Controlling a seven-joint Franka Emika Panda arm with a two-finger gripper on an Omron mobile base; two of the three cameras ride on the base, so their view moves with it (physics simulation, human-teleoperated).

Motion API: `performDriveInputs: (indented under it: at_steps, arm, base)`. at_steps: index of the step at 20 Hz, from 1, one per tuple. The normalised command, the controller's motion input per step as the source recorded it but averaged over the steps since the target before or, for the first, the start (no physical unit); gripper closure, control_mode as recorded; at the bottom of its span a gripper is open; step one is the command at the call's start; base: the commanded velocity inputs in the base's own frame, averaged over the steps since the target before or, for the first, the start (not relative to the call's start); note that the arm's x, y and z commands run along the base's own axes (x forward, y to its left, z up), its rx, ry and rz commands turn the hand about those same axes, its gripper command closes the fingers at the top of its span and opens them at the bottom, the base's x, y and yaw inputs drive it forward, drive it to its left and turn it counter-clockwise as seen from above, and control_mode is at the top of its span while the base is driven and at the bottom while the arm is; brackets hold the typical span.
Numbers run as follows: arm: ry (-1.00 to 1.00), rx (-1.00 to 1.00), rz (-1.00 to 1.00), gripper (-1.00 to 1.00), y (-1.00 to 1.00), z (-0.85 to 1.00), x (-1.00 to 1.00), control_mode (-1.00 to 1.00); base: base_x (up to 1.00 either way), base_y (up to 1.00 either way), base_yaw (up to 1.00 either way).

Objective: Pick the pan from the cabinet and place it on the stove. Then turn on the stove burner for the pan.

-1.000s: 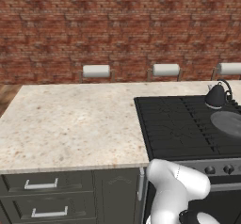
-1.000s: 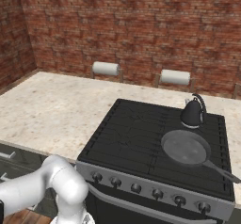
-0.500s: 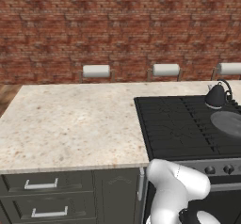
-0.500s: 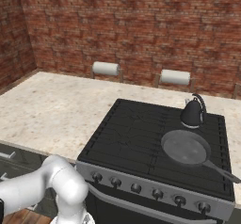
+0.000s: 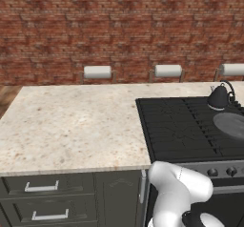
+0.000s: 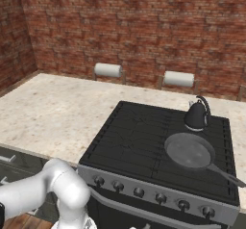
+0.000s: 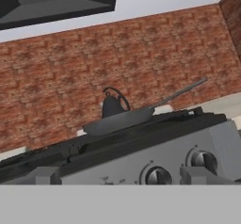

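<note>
The pan (image 7: 123,120) sits on the stove (image 7: 141,148), handle angled up. A black kettle (image 7: 112,105) stands just behind the pan. Round knobs (image 7: 158,175) line the stove's front.

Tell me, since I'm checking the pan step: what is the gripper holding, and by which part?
Nothing. The gripper is open in front of the stove's knobs, and the pan sits free on the stove.

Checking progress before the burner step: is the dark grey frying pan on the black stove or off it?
On it: the dark grey frying pan sits flat on the black stove grates, before the kettle.
</note>
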Motion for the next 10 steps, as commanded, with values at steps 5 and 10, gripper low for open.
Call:
performDriveInputs:
  at_steps: [5,10]
  arm:
    - [-0.04,0.00,0.01,-1.00,0.01,0.01,0.18,-1.00]
    - [-0.11,0.00,0.00,-1.00,-0.02,0.10,-0.01,-1.00]
  base:
    - [0.00,0.00,0.00]
    - [0.00,0.00,0.00]
